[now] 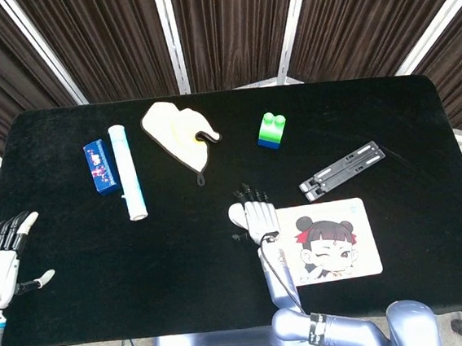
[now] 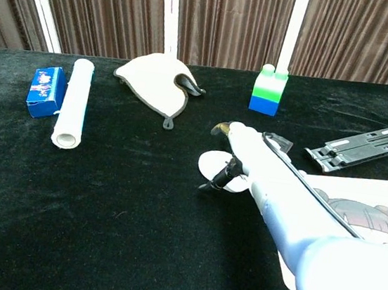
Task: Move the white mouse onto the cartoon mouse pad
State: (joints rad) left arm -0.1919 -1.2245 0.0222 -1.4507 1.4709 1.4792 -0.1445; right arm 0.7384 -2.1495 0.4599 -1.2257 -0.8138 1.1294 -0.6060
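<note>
The white mouse (image 1: pixel 237 216) (image 2: pixel 213 166) lies on the black table just left of the cartoon mouse pad (image 1: pixel 367 246) (image 2: pixel 376 192), which shows a girl's face. My right hand (image 1: pixel 257 217) (image 2: pixel 249 155) lies over the mouse, fingers beyond its far side and the thumb against its near side, and most of the mouse shows. The mouse sits on the cloth beside the pad's left edge. My left hand (image 1: pixel 3 259) hangs open at the table's front-left corner, holding nothing; only the head view shows it.
At the back left lie a blue box (image 1: pixel 99 167) (image 2: pixel 45 90) and a white roll (image 1: pixel 129 183) (image 2: pixel 72 102). A cream mitt (image 1: pixel 178 133) (image 2: pixel 158 82) and a green-blue block (image 1: pixel 272 130) (image 2: pixel 268 90) sit at the back. A black stand (image 1: pixel 342 170) (image 2: pixel 364 146) lies behind the pad.
</note>
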